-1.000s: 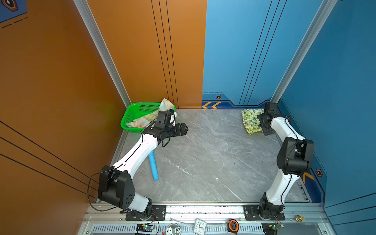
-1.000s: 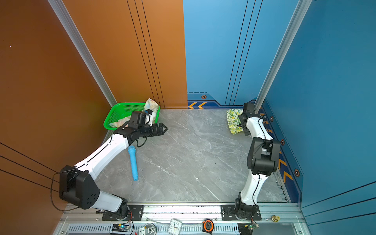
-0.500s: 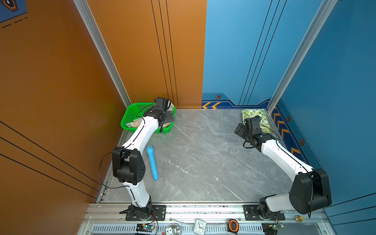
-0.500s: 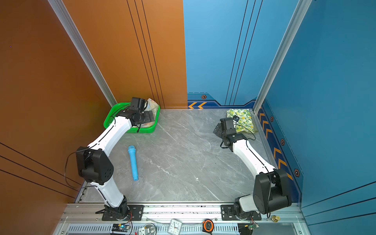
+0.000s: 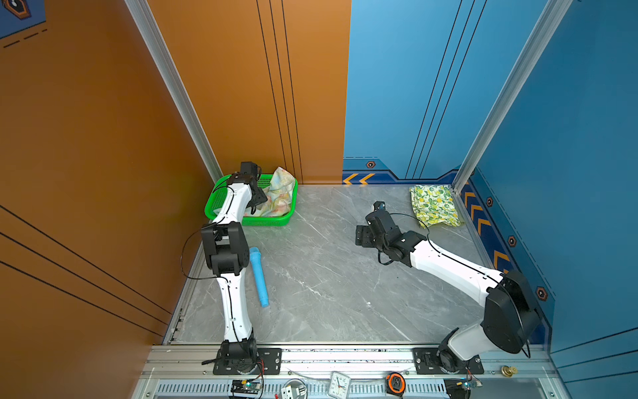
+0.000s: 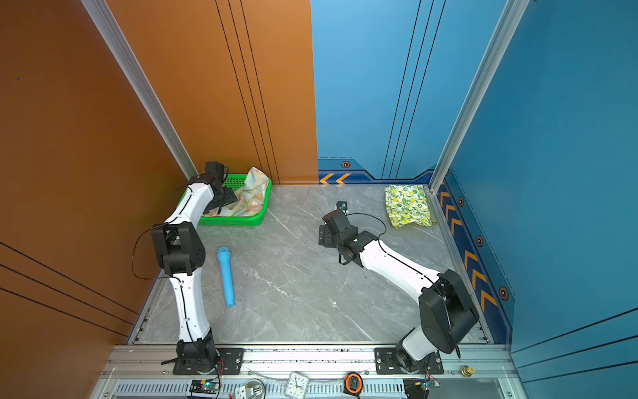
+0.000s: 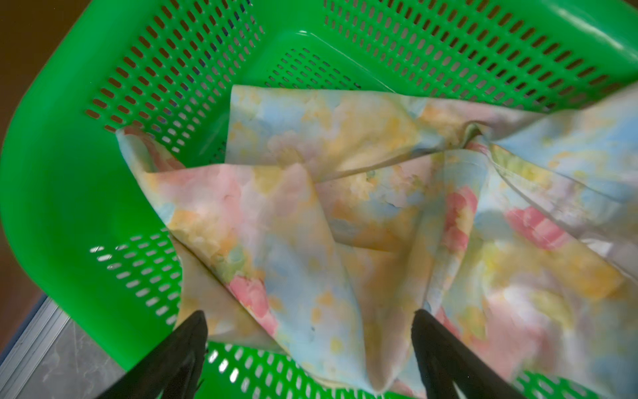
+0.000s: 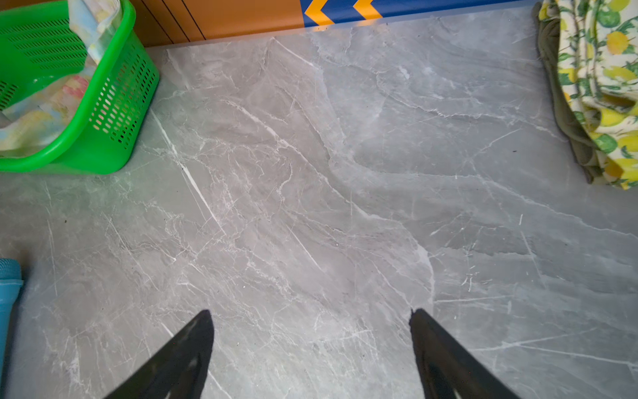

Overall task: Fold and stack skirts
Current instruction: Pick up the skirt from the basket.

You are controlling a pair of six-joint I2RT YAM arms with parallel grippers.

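Both wide open, nothing held: left end effector (image 7: 309, 319) over the pastel floral skirt (image 7: 345, 207) in the green basket (image 7: 69, 207), right end effector (image 8: 310, 316) above the bench (image 8: 310, 172).

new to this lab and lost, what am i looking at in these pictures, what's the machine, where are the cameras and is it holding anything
These are two white robot arms bolted at the near edge of a grey table, each ending in a two-fingered gripper. Two pictures come from a camera pair overhead and show the whole scene. The other two come from a camera on each wrist, looking past that arm's gripper. On the table are a green basket with a crumpled pastel flowered skirt in it and a light-blue microphone-shaped toy. In the far corner a folded lemon-print skirt lies on an olive-green skirt. The left gripper hangs open over the pastel skirt in the basket. The right gripper is open over bare table. Neither holds anything.
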